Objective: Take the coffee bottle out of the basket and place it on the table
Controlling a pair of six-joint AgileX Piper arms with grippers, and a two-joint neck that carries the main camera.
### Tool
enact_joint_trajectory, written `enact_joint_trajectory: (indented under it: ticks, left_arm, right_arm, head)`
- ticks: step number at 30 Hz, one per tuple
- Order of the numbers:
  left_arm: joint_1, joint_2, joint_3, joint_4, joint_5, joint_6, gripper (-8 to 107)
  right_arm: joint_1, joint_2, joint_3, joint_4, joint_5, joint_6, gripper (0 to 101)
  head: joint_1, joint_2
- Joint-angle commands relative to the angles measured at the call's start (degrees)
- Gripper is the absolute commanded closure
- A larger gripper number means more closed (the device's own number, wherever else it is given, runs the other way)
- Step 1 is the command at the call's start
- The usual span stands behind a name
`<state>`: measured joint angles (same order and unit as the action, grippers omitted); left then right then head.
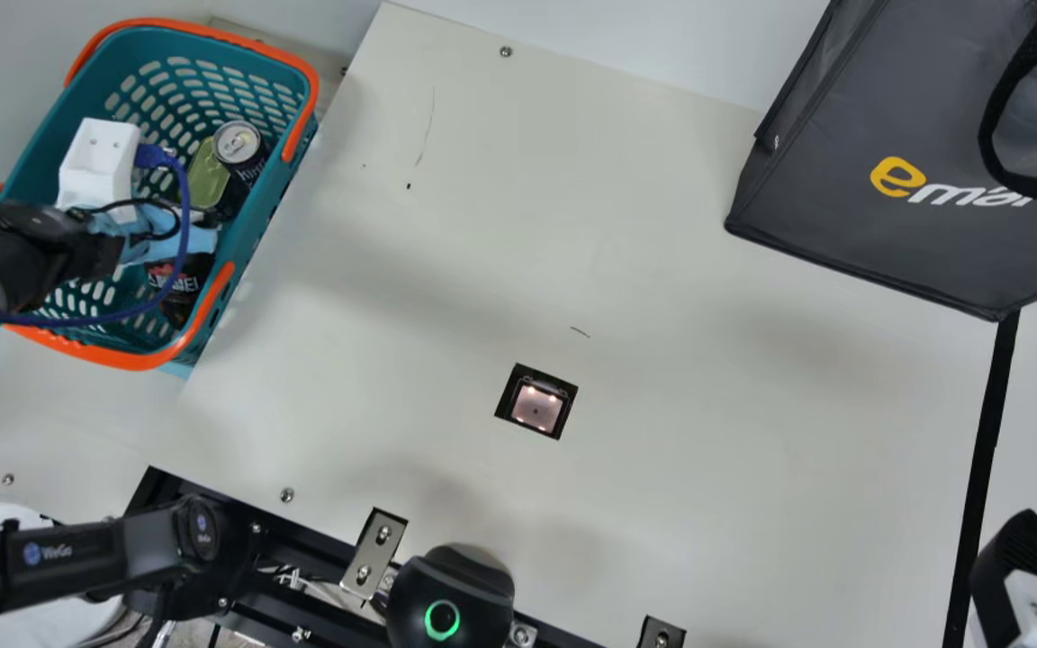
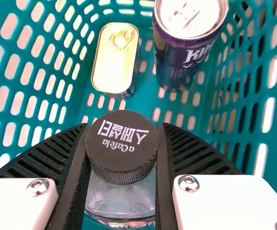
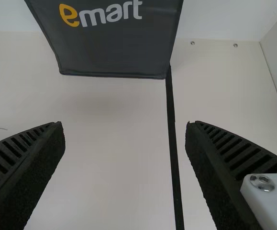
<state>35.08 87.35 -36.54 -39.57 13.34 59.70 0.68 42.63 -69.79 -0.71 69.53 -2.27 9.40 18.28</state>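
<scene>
Coffee bottle (image 2: pixel 120 195): inside teal basket (image 1: pixel 136 49)
Left gripper (image 2: pixel 123 127): clamped on bottle
Right gripper (image 3: pixel 125 123): fingers apart
Likely handling: stiff, smooth, modest weight
Best hold: sides below black cap (image 2: pixel 122 146)

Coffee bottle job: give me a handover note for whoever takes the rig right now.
Left gripper: closed on the coffee bottle, a finger on each side.
Right gripper: open and empty, above the table.
Bottle: within the basket; can't tell if it's off the bottom.
Done: bottle gripped.
Left: lift it clear of the basket, place it on the table, release.
</scene>
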Motion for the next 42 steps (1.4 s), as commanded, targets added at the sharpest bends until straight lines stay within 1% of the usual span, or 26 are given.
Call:
enact_joint_trajectory:
  ticks: [1,9,19,30,42]
  left_arm:
    - [0.21,-1.17,0.1,0.83,0.14,-1.71,89]
    - [1.01,-4.56,-1.16,3.97,1.56,-6.96,89]
    - [3.14,-7.39,-4.98,7.78,4.76,-12.26,89]
    - [4.35,-12.11,-10.03,12.34,10.7,-19.92,89]
    - [3.07,-18.5,-14.15,17.4,17.16,-28.85,89]
  right_arm:
    - [0.0,0.0,0.0,0.0,0.0,0.0,10]
    - [0.0,0.0,0.0,0.0,0.0,0.0,10]
    - [0.0,0.0,0.0,0.0,0.0,0.0,10]
    - [0.0,0.0,0.0,0.0,0.0,0.0,10]
    - [0.0,0.0,0.0,0.0,0.0,0.0,10]
  head:
    - [-1.48,0.14]
    - [-1.48,0.14]
    - [-1.48,0.14]
    - [-1.48,0.14]
    - [-1.48,0.14]
